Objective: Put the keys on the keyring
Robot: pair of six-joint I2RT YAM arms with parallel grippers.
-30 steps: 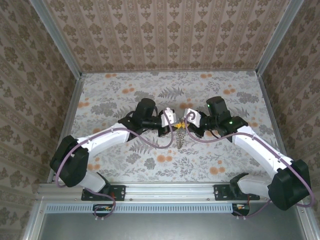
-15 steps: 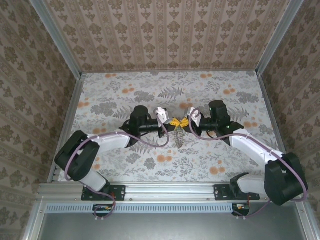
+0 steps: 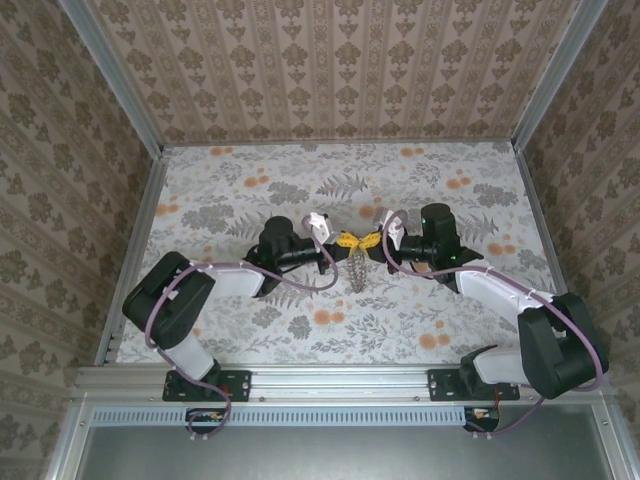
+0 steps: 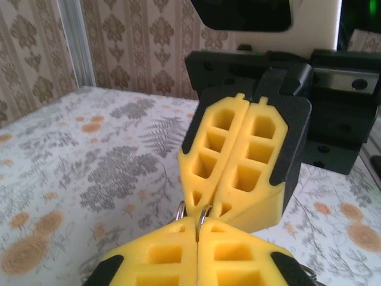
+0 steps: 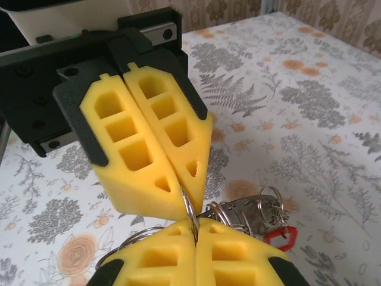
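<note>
Silvery keyring (image 5: pixel 189 210) sits pinched btwn our left claw (image 4: pixel 197 235) and right claw (image 5: pixel 194 232), both clamped shut tip to tip over mid tabletop (image 3: pixel 450 330), keys (image 5: pixel 275 236) bunched just below; we reckon thin wire may slip out if either claw twists

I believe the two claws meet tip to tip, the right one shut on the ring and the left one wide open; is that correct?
Not quite: the left claw is shut on the ring too, as the left wrist view shows. The rest holds.
</note>
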